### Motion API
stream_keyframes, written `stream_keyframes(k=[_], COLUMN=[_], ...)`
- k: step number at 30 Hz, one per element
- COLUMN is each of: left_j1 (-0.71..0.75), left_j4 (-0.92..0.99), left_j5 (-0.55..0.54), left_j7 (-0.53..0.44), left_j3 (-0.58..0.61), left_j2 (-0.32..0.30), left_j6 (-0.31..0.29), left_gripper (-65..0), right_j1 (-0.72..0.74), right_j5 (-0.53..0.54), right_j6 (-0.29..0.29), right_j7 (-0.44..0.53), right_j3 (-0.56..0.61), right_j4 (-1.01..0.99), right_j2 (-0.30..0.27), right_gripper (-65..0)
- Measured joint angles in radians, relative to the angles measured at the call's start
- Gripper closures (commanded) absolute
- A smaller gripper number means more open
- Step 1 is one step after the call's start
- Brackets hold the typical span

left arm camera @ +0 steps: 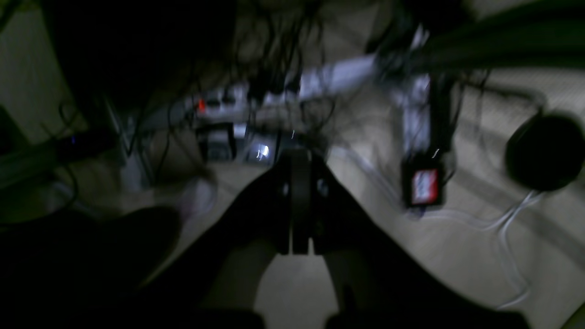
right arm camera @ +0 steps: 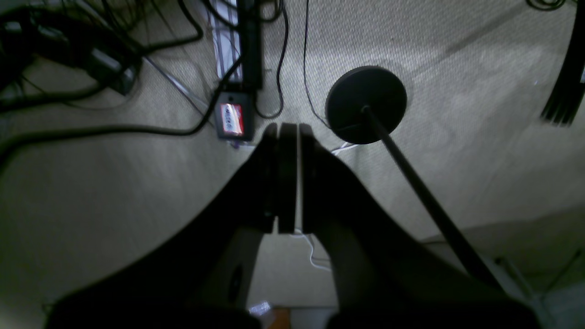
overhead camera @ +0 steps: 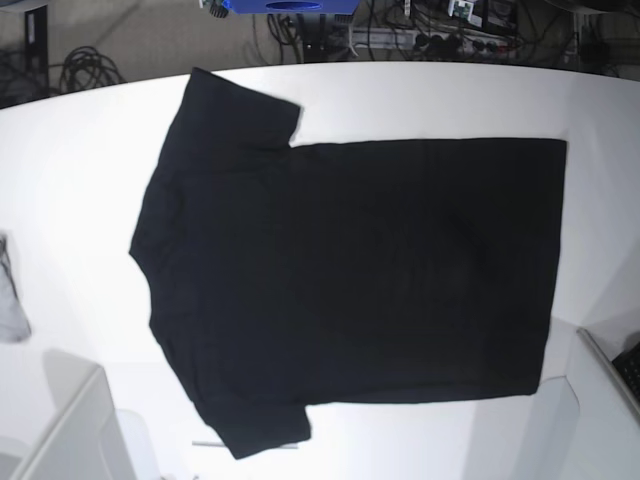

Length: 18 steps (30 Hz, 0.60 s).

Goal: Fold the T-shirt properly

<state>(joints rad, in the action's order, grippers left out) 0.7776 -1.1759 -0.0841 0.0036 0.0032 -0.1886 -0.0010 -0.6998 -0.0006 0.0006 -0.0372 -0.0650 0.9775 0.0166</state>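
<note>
The black T-shirt (overhead camera: 350,270) lies flat on the white table (overhead camera: 420,100), plain side up. Its neck points left, its hem right, and both short sleeves are spread out. No print or label shows. My left gripper (left arm camera: 296,157) is shut and empty, its jaws pressed together, and it faces the floor; this view is blurred. My right gripper (right arm camera: 288,130) is also shut and empty over the floor. Neither gripper's fingers show in the base view, and the shirt shows in neither wrist view.
A small grey cloth (overhead camera: 10,300) lies at the table's left edge. Pale arm parts (overhead camera: 60,430) sit at the front corners. Below the grippers, the carpet holds cables, a power strip (right arm camera: 247,41) and a round black stand base (right arm camera: 365,103).
</note>
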Motion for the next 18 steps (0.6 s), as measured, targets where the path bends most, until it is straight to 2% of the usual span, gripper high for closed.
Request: stream_keyframes(k=[4,7,9,12,14,18], left_j1=[0.092,0.138,0.164,0.214,0.26,0.313], left_j4=[-0.124,-0.218,-0.292,-0.399,-0.463,-0.57], left_j5=[-0.212,-0.304,-0.314,-0.314,-0.314,-0.313], left_j7=[0.013,0.013,0.008,0.008,0.016,0.016], left_j3=[-0.002,-0.008,-0.006,-0.01,-0.061,-0.188], left_j2=[-0.088,-0.15,-0.177,-0.185,-0.171,-0.157], left_j6=[0.002,0.015,0.009,0.007,-0.002,0.013], left_gripper=[0.0,0.0,0.0,0.0,0.0,0.0], right_j1=[-0.067,-0.124,-0.162,-0.208,-0.232,-0.262], right_j5=[-0.001,-0.001,0.0,0.0,0.0,-0.001], right_j6=[-0.01,-0.004,0.0,-0.001,0.0,-0.008], right_j7=[-0.067,-0.065,-0.066,-0.067,-0.074,-0.151], right_j3=[-0.092,-0.124,-0.127,-0.13,-0.13,-0.132], right_j4=[0.16,0.285,0.366,0.476,0.541,0.677], right_j2=[0.012,0.024,0.031,0.03,0.027,0.047], right_gripper=[0.0,0.0,0.0,0.0,0.0,0.0])
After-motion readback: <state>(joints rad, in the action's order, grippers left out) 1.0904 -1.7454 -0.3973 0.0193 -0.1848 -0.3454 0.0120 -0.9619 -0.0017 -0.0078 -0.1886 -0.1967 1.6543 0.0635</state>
